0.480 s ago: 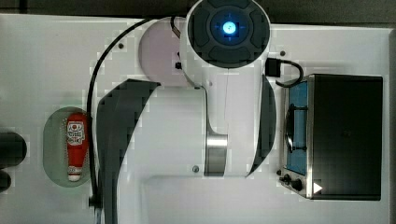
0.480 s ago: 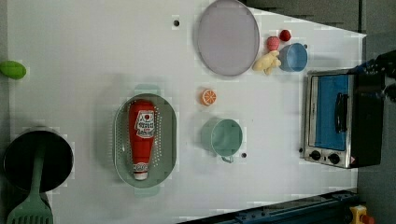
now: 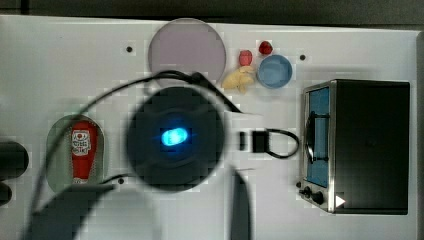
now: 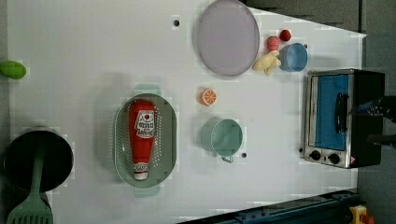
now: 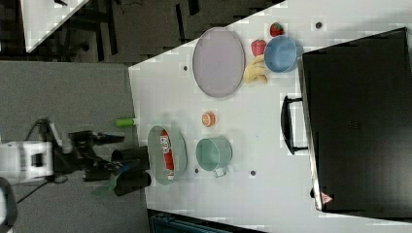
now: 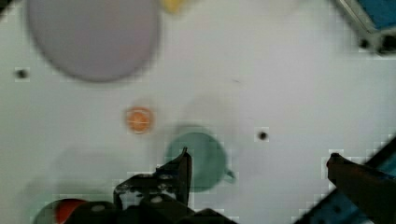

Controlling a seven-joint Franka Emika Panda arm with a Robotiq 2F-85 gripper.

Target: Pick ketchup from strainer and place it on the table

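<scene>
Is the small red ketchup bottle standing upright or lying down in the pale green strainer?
Lying down. The small red ketchup bottle rests lengthwise on the perforated bottom of the pale green oval plastic strainer, its label facing up.

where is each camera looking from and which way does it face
top view: overhead, straight down; the blurred arm covers mid-table, ketchup at the top view's left.
left view: high, looking down on the strainer, mug, toaster oven.
right view: higher, tabletop plus floor.
wrist view: looks down past the open claw at the mug.
Left and right views share the orange slice.
</scene>
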